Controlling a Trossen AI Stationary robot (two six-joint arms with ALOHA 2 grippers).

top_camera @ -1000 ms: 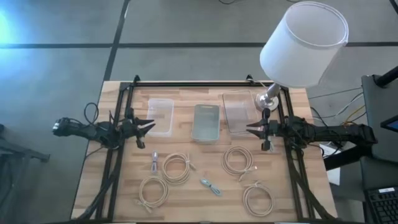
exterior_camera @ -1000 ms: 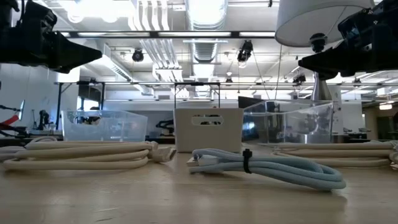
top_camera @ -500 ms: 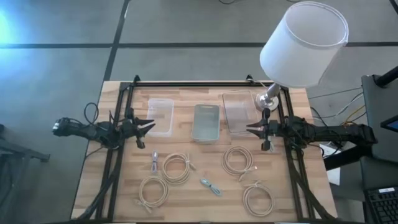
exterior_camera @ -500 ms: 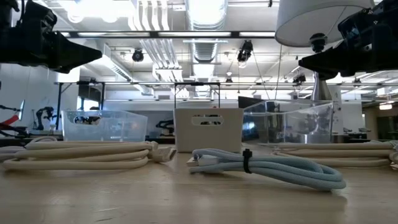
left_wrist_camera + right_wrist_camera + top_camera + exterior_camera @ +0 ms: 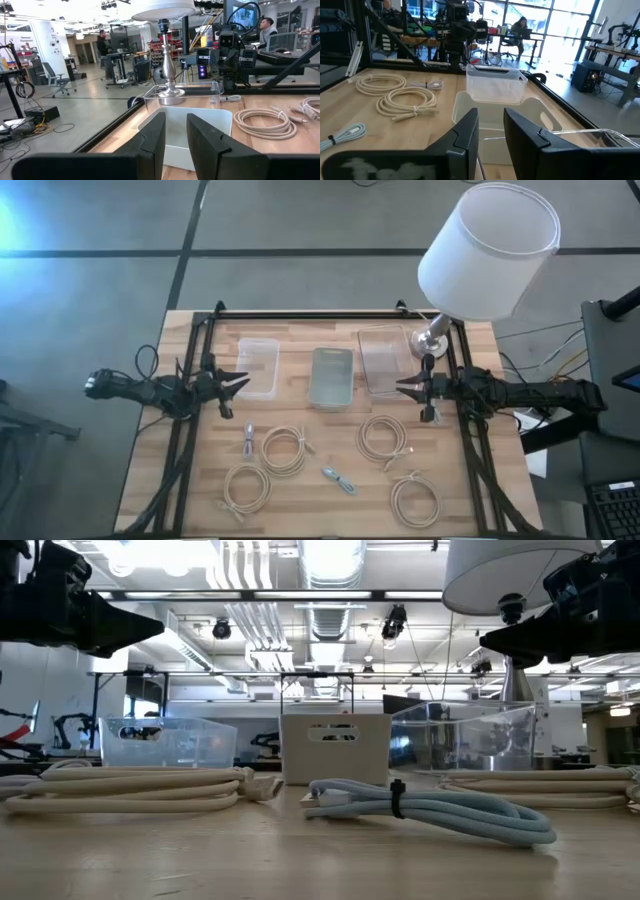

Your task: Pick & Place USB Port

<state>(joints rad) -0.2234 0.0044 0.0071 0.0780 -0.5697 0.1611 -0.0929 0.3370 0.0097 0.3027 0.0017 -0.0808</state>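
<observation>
The left end effector (image 5: 240,379) hangs above the wooden surface (image 5: 200,470), just left of the leftmost clear bin (image 5: 259,366), its fingers slightly parted and holding nothing. Left of the white middle bin (image 5: 332,376) and nearer the front edge lie a short grey USB cable (image 5: 248,442) and two coiled beige cables (image 5: 284,450) (image 5: 246,487). In front of the middle bin lies a light blue bundled USB cable (image 5: 339,479) (tied with a dark band in the low view). Right of it are two more beige coils (image 5: 385,439) (image 5: 414,500) and another clear bin (image 5: 381,360). The right end effector (image 5: 404,386) hovers just right of that bin, fingers likewise a little apart and empty, beside the lamp (image 5: 487,250).
</observation>
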